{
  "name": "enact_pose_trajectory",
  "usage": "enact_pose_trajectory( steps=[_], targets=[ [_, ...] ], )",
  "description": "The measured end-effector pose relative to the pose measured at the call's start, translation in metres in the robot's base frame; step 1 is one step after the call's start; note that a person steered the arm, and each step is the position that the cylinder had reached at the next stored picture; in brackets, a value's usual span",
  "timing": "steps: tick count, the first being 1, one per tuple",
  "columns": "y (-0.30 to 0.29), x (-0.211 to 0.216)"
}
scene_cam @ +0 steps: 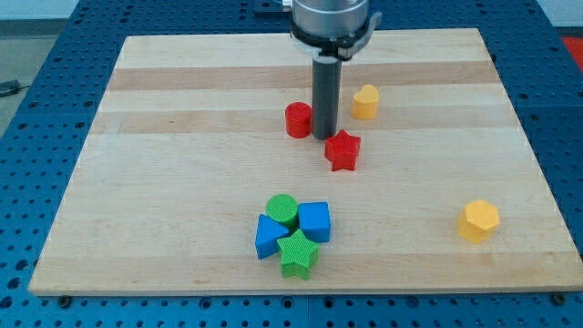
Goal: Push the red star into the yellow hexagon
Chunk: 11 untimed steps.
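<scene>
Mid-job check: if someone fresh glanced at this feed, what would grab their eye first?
The dark rod coming down at the board's upper middle, my tip just above and to the view's left of the red star, with a red cylinder on its other side. Next, the tight cluster near the view's bottom: green cylinder, blue cube, another blue block and green star. The yellow hexagon sits alone at lower right.

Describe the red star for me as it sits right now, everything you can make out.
The red star is a small chunky block, solid red with a matte, plastic-like look, lying flat on the wooden board just right of centre. Its points look intact. My tip is at its upper left edge, touching or nearly so. The red cylinder sits apart on the tip's other side, and the yellow hexagon lies well off toward the view's lower right.
</scene>
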<state>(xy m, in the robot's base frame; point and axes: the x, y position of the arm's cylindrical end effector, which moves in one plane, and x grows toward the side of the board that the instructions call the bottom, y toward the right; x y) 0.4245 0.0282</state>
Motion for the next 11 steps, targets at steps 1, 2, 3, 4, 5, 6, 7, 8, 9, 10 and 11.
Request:
enact_pose_trajectory(
  steps=[1,2,3,4,5,6,7,8,9,10,11],
  targets=[
    [0.005,0.021],
    [0.019,0.035],
    [0.052,0.043],
    [0.063,0.061],
    [0.065,0.079],
    [0.065,0.095],
    [0.065,0.111],
    [0.072,0.126],
    [0.085,0.137],
    [0.096,0.147],
    [0.098,0.153]
  ],
)
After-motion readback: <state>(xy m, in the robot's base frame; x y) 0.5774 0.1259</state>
